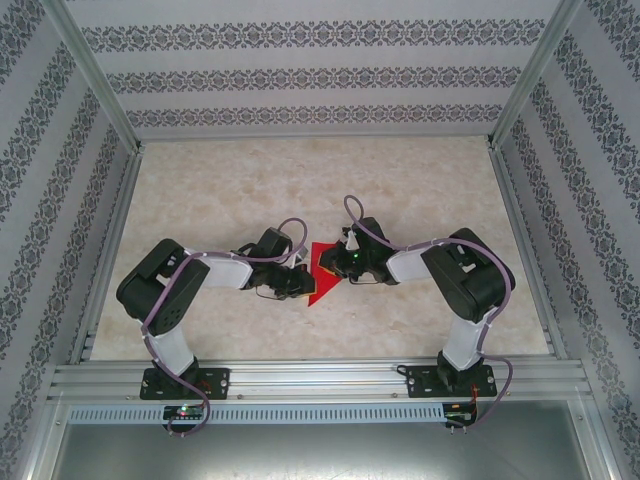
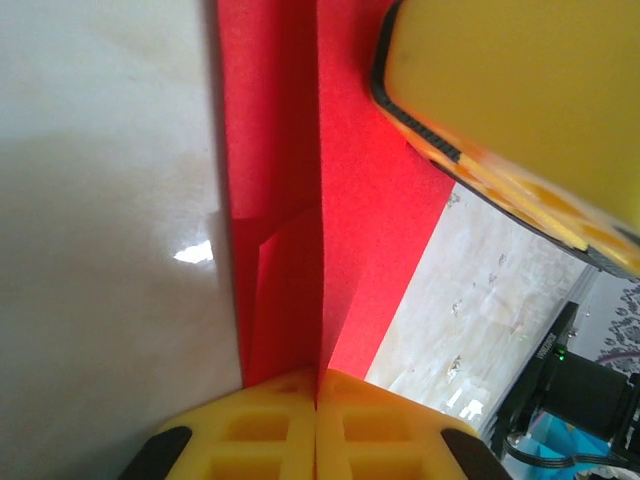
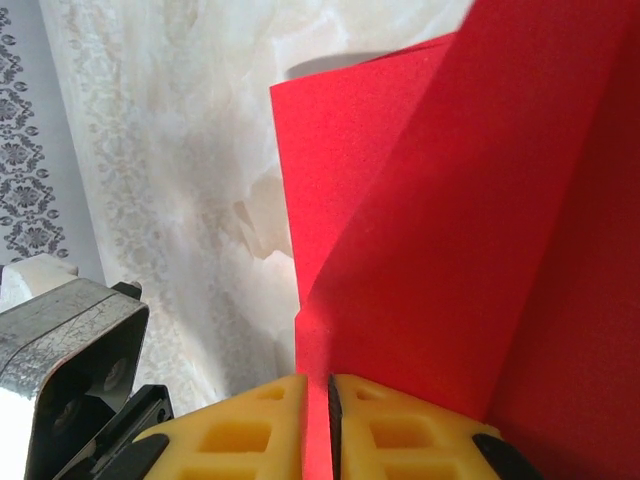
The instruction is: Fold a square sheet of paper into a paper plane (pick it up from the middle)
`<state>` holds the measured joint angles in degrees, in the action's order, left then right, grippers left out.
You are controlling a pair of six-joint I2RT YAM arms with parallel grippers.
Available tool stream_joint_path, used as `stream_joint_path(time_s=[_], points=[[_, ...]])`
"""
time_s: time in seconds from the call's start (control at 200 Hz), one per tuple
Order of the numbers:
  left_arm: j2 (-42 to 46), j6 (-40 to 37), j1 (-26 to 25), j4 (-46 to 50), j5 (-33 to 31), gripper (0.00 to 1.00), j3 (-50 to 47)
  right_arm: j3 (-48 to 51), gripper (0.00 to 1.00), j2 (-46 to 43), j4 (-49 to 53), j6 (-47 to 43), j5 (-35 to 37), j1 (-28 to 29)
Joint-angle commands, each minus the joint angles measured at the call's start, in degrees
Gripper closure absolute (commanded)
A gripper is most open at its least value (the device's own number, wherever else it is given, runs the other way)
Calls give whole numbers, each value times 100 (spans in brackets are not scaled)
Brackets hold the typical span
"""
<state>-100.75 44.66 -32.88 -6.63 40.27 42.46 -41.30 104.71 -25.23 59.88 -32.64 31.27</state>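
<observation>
Step in hand: mid-fold. The left gripper (image 2: 317, 392) clamps the left crease of the square sheet of paper (image 1: 320, 280), which lies between the 2 grippers. The right gripper (image 3: 318, 395) is slightly open at its raised right flap. Next, probably: align flap to crease, press flat. Fold count is unclear; the sheet's edges are cut off.

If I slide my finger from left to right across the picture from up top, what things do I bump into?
left arm → left gripper → red paper → right gripper → right arm
</observation>
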Motion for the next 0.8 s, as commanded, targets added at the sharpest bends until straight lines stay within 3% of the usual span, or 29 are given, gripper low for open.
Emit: stream_joint_path(time_s=[0.0,0.12,0.315,0.594,0.794], points=[[158,1,89,209,-344,88,-98,-58,84,94,-52,-16,-102,39],[254,-21,89,202,-366,81,-128,-60,84,94,-52,-22,-115,37],[493,-23,90,169,-528,81,-180,-68,84,103,-76,-4,-154,55],[405,62,89,380,-687,97,-142,-87,84,103,-89,12,-181,72],[473,415,93,420,-893,100,-315,-60,83,-119,-148,0,-173,71]])
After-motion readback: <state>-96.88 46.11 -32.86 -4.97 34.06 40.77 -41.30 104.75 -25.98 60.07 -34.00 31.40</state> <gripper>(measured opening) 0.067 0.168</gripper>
